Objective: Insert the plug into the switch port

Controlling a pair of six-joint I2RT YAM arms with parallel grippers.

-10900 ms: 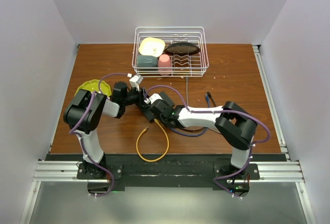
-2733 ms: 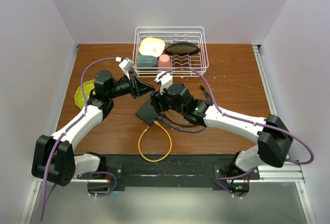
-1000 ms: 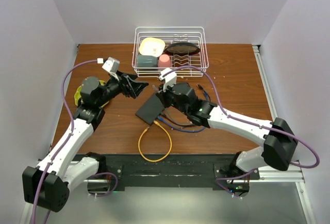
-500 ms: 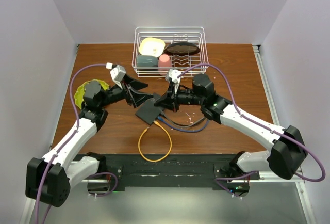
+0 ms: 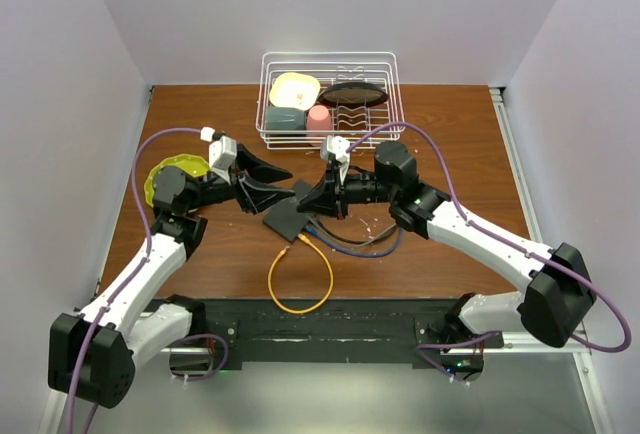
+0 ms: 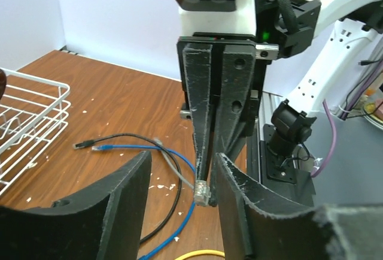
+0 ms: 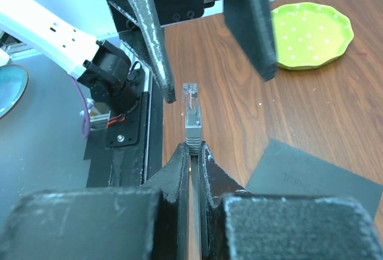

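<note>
The right gripper was pinched tight on the grey boot of the clear plastic plug, which stuck out past its fingertips. About eleven seconds before, it had been low over the far corner of the flat dark grey rectangular box. It had since lifted and turned to face the left gripper, which had also lifted and turned to meet it.

The left gripper's jaws stood apart, one black finger on each side of the plug's tip, neither touching it.

The box lay flat on the brown wooden table well below both tools. Which edge carried the switch port could not be told.

Blue and black cables trailed across the table behind the right gripper. A looped yellow cable lay nearer the arm bases. A lime green spotted plate sat beside the left arm.

At the far edge, a white wire basket held a yellow bowl, a dark grey-green cup, a pink cup and a dark oval dish.
</note>
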